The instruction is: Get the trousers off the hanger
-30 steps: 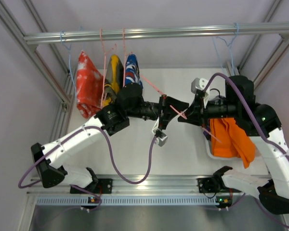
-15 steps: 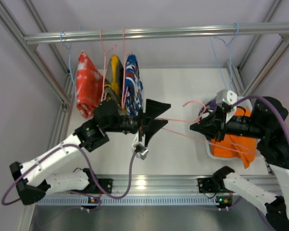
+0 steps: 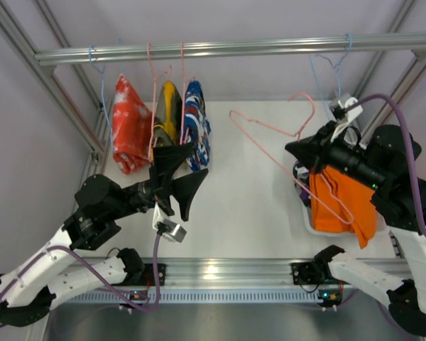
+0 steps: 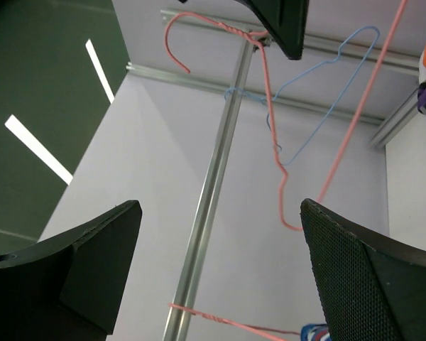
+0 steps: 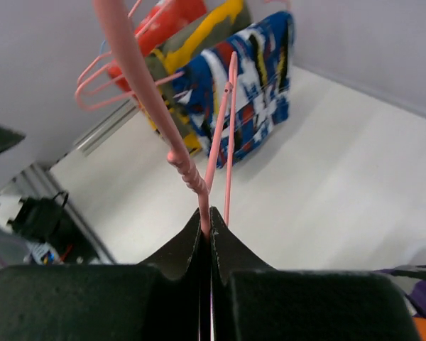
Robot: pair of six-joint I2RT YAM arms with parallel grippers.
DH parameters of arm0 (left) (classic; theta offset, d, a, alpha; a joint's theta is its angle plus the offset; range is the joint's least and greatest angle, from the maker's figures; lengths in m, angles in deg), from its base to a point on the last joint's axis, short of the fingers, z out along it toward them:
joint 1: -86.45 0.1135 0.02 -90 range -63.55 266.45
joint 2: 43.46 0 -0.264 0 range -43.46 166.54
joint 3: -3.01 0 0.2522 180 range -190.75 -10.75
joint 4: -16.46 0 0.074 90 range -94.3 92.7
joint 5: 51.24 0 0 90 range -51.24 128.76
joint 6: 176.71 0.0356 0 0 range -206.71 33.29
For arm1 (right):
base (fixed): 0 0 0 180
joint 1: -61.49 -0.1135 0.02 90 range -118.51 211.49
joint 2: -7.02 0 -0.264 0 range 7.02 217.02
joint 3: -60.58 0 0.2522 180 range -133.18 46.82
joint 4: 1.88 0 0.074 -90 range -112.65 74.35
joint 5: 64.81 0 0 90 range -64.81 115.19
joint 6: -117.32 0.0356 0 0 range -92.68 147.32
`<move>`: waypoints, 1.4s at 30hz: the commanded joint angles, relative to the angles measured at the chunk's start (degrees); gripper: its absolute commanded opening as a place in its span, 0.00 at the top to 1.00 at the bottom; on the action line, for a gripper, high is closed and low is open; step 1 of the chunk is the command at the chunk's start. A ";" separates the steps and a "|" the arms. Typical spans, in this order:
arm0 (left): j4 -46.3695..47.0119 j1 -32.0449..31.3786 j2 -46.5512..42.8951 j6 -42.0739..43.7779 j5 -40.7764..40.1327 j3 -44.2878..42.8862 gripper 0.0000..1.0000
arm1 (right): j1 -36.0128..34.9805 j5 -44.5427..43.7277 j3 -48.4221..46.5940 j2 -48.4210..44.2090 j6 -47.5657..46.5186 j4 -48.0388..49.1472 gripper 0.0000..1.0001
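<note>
While I watch the top camera, the left gripper point(image 3: 179, 174) stands spread wide and empty near the hung garments point(image 3: 163, 121), and the right gripper point(image 3: 292, 148) pinches a bare pink hanger point(image 3: 270, 128) — the orange trousers point(image 3: 341, 202) lie draped over the white bin point(image 3: 307, 227) at the right. Left wrist: fingers point(image 4: 78, 263) wide apart, nothing between. Right wrist: jaws pressed on the hanger's twisted neck.

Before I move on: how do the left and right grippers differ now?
The left gripper has wide-open, empty jaws; the right gripper has jaws shut on the pink hanger. The left sits by the hanging clothes, the right near the orange trousers. Both are black.
</note>
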 commanded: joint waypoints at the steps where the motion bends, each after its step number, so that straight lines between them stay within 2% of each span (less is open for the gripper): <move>1: 1.61 0.01 -0.26 -4.88 -6.87 -1.24 0.01 | -0.08 -12.00 -7.23 4.82 2.02 6.17 1.00; 4: 2.93 0.01 0.00 -7.95 -8.81 -1.77 0.01 | -0.08 -21.47 -11.89 9.93 0.52 5.81 1.00; 8: 3.37 0.09 3.77 -16.47 -13.55 -6.67 0.01 | -0.08 -26.24 -17.78 16.87 -0.10 8.45 1.00; 10: 0.57 0.01 4.92 -20.78 -15.23 -9.23 0.01 | -0.08 -29.05 -22.95 22.47 -0.27 7.75 1.00; 14: -2.15 0.01 7.29 -29.55 -17.95 -14.93 0.01 | 0.01 -32.84 -27.02 29.52 -0.63 10.47 1.00; 18: -10.49 0.09 11.07 -36.94 -25.06 -21.79 0.01 | -0.08 -34.43 -30.09 34.53 -0.80 11.61 1.00; 23: -11.74 0.09 11.00 -39.25 -27.80 -21.64 0.01 | 0.01 -35.30 -32.21 39.11 -0.54 12.32 1.00; 26: -11.48 0.00 10.21 -40.04 -29.20 -20.15 0.01 | 1.06 -35.48 -30.55 40.96 0.51 12.67 1.00; 31: -12.44 0.09 8.88 -40.92 -30.43 -18.39 0.01 | 2.38 -33.21 -21.96 40.79 2.36 16.62 1.00; 39: -20.62 1.15 9.94 -47.42 -37.37 -18.83 0.01 | 2.38 -28.72 -8.60 34.57 3.51 21.10 1.00; 40: -20.71 1.15 9.42 -47.86 -37.73 -18.22 0.01 | 2.47 -28.28 -7.35 33.68 3.16 22.50 0.97; 42: -21.49 1.50 9.15 -49.09 -37.47 -17.51 0.01 | 2.38 -28.01 -5.50 31.66 2.63 22.60 0.78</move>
